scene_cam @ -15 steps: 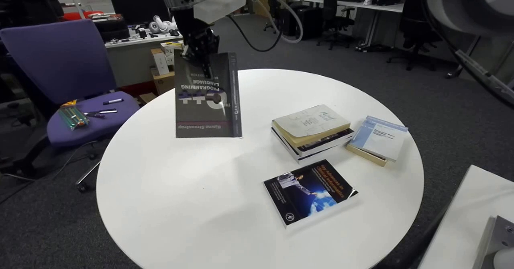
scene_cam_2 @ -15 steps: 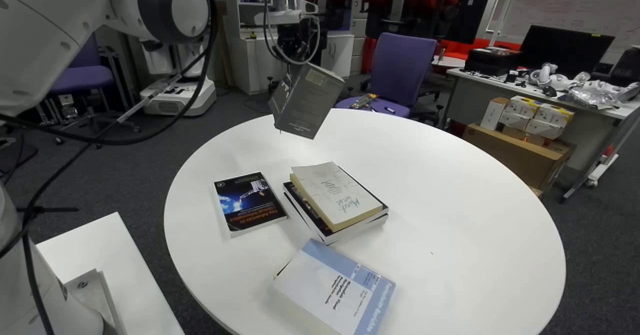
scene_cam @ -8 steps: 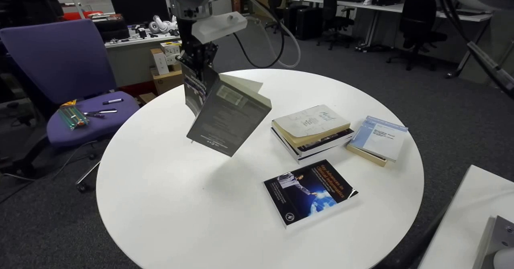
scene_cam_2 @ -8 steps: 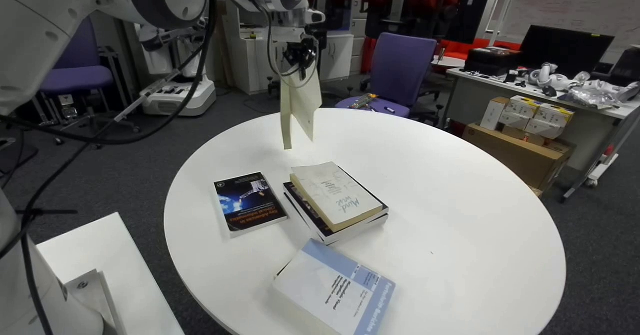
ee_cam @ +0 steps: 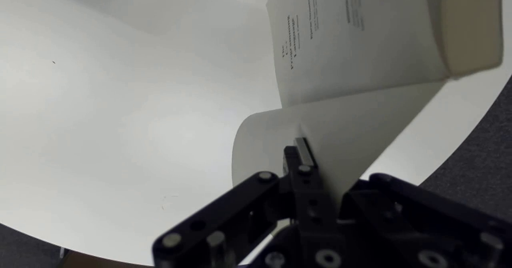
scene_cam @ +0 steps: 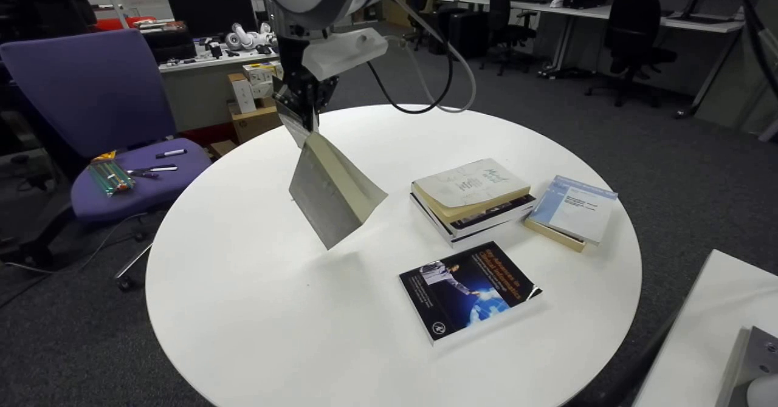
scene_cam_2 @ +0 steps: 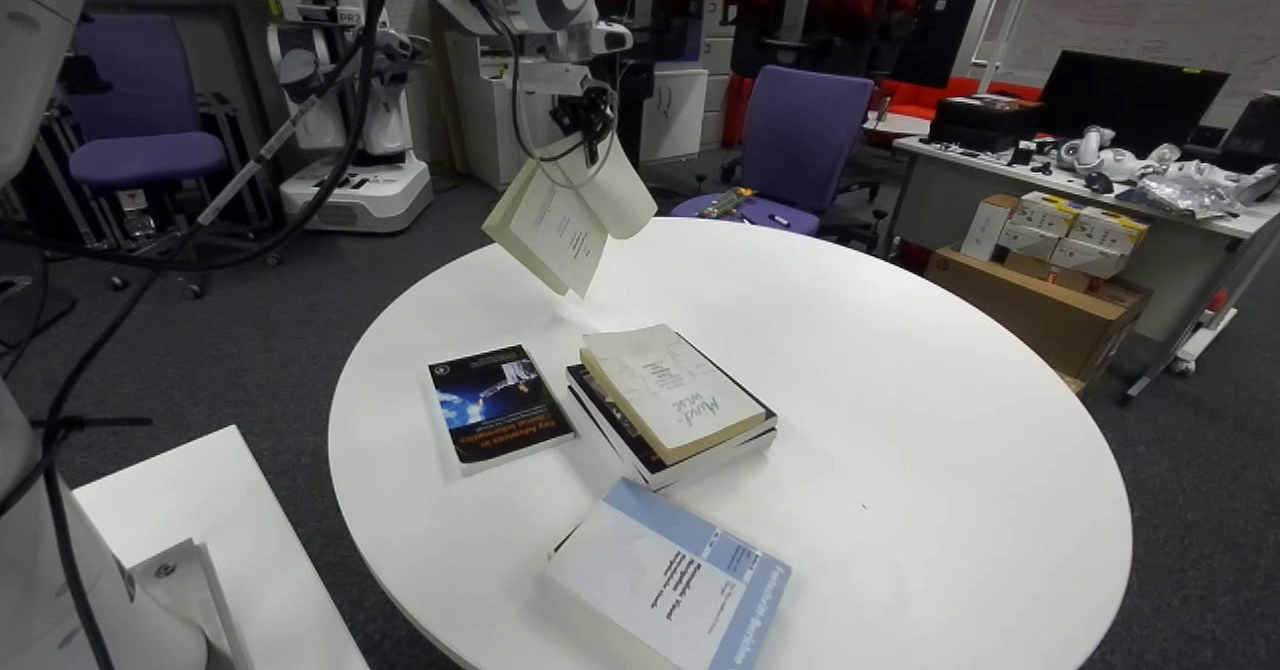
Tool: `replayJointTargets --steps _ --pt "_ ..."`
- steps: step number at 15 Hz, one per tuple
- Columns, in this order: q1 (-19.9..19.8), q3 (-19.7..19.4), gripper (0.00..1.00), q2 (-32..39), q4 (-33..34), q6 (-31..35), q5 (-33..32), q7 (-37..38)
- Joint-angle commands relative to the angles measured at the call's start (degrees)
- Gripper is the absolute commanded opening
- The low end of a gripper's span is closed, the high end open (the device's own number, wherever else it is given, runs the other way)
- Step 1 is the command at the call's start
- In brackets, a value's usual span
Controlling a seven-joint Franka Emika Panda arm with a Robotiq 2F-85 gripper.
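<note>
My gripper (scene_cam: 312,121) is shut on the cover of a thick dark book (scene_cam: 325,191) and holds it above the round white table (scene_cam: 243,316). The book hangs open and tilted, its page block swung away from the held cover; it also shows in an exterior view (scene_cam_2: 560,225). In the wrist view, the pale inside of the cover curls round the near finger (ee_cam: 305,154), and a printed page (ee_cam: 340,48) faces the camera. The cover hides the far fingertip. A stack topped by a cream book (scene_cam: 471,182) lies nearby, beside a black-and-blue book (scene_cam: 471,288).
A blue-and-white book (scene_cam: 577,206) rests on another book past the stack, near the table's rim. A purple chair (scene_cam: 109,103) stands beside the table. A white stand (scene_cam_2: 210,530) is at the robot's base. Loose cables (scene_cam: 456,67) hang from the arm.
The held book has turned: its dark front cover, then its back, faced an exterior view; now its page edges show. It has swung wider open. The gripper has shifted slightly; the table's books stayed put.
</note>
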Motion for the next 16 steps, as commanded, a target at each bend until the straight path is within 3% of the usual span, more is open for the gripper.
replayJointTargets --steps 1,8,16 --pt "-0.2 -1.1 0.0 -10.5 -13.5 4.9 2.3 0.3" --pt "-0.8 -2.7 0.0 -20.4 -29.3 15.1 3.8 2.6" --pt "-2.4 -4.0 0.0 -25.6 -27.3 9.7 1.1 0.1"
